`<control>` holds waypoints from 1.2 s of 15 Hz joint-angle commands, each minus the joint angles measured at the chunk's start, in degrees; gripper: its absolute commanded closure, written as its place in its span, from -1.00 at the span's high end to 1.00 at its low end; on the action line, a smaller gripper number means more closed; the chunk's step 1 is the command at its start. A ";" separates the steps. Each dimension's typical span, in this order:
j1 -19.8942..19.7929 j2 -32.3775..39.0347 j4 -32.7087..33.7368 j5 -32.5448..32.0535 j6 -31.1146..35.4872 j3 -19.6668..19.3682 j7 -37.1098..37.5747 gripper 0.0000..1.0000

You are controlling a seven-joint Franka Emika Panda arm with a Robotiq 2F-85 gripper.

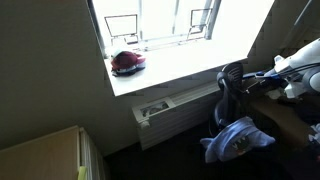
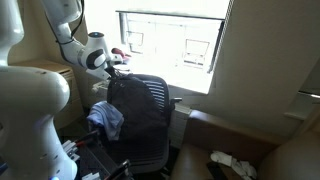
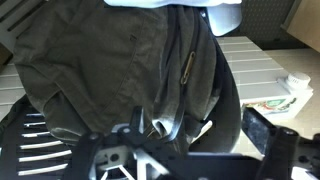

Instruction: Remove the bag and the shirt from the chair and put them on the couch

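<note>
In an exterior view, the chair (image 1: 232, 88) stands near the right edge, close to a white radiator (image 1: 175, 108) under the window sill (image 1: 170, 68). The shirt (image 1: 238, 138) hangs draped over its armrest. A red-and-black rounded object (image 1: 127, 63) sits on the sill, well apart from the chair. The white arm (image 1: 300, 58) reaches in from the right at backrest height. The floor in front of the radiator is dark and open.

In an exterior view from behind the robot, the hand (image 2: 116, 68) hovers at the top edge of the chair's backrest. The bag (image 2: 124, 92) hangs dark over that edge. The shirt shows as a light blue cloth just left of the backrest. The tan couch (image 2: 245, 132) lies to the right, with barely a gap between it and the chair. The window behind is bright.

In the wrist view, the bag (image 3: 110, 70) fills most of the frame, draped over the mesh backrest (image 3: 30, 150), one strap (image 3: 186, 68) running down it. The hand (image 3: 190, 148) is spread wide and pinches nothing. The radiator appears at right.
</note>
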 commanded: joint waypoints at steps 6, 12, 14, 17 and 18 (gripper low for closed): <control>-3.53 4.97 0.60 -1.32 5.41 2.18 4.31 1.00; -4.65 7.38 1.68 -2.06 11.79 4.15 5.33 1.00; -3.90 7.18 1.81 -2.10 10.19 3.30 4.89 1.00; -3.77 7.18 1.81 -2.10 10.25 3.28 4.89 1.00; -3.77 7.19 1.82 -2.10 10.25 3.28 4.89 1.00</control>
